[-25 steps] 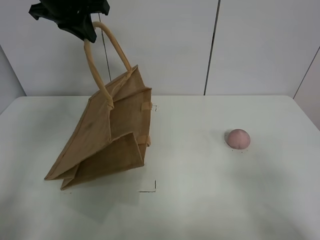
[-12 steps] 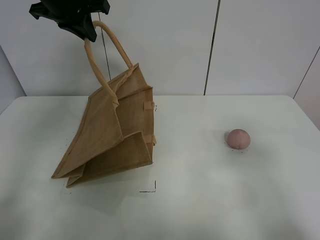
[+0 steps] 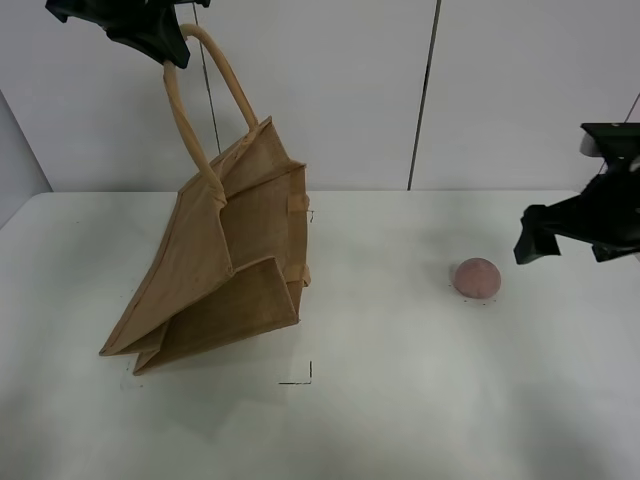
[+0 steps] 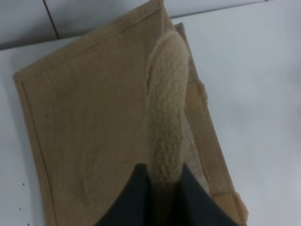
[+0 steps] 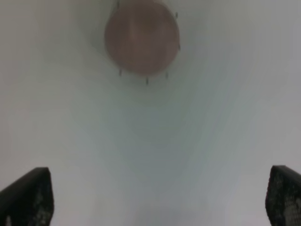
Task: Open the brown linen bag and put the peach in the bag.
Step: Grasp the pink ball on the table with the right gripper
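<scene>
My left fingers (image 3: pixel 150 35) are clamped on one handle (image 3: pixel 233 85) of the brown linen bag (image 3: pixel 220 270), hoisting it upper left, mouth barely spread. My right fingers (image 3: pixel 535 240) are wide open and empty beside the peach (image 3: pixel 476 277), mid-right on the worktop (image 3: pixel 400 400). Grabbing and dropping it in is all left to do

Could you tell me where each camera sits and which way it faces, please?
Exterior high: mounted high, looking down over the white table; shows brown linen bag, peach, left gripper, right gripper.
Left wrist: on the left arm, looking along shut fingers at the bag's handle.
Right wrist: on the right arm, looking between open fingertips at the peach.
Shared: exterior and left wrist, the bag; exterior and right wrist, the peach.
</scene>
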Tool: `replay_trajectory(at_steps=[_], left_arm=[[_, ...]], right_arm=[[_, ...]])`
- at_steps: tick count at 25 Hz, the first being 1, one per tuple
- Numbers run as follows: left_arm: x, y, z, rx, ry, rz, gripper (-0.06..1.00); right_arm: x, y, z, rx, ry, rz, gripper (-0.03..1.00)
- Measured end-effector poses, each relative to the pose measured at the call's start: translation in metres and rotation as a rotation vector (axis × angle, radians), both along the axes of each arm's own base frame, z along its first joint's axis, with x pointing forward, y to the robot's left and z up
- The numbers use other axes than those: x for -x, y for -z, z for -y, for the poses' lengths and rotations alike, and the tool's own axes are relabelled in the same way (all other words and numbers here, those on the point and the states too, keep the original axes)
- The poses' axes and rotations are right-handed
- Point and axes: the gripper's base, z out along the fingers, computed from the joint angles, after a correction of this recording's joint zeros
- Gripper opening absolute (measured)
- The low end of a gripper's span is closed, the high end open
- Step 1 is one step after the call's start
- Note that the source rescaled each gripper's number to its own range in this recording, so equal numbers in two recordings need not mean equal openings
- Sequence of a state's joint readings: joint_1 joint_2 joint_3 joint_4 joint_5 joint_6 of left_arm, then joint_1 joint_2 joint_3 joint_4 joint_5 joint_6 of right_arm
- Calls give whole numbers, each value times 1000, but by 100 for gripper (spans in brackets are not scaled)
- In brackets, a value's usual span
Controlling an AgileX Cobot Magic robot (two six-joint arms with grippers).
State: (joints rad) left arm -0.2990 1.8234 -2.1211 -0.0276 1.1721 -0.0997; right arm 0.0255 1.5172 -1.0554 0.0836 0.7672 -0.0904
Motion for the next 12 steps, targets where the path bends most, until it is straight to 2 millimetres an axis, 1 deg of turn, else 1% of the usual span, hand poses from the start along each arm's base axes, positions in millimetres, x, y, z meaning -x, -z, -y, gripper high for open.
replay_trajectory(at_steps=[3,6,9,12], left_arm=[[3,-4,-1,3,2,10,0],[3,-4,-1,3,2,10,0],[3,-4,-1,3,2,10,0],[3,-4,-1,3,2,10,0]], right_arm=[[-43,20,-2,-3,-4,-39,100],[-73,39,-6,-4,-23,-78,100],[-91,57,-14,-5,-44,-118,100],[-99,72,-28,-1,-82,-152,100]])
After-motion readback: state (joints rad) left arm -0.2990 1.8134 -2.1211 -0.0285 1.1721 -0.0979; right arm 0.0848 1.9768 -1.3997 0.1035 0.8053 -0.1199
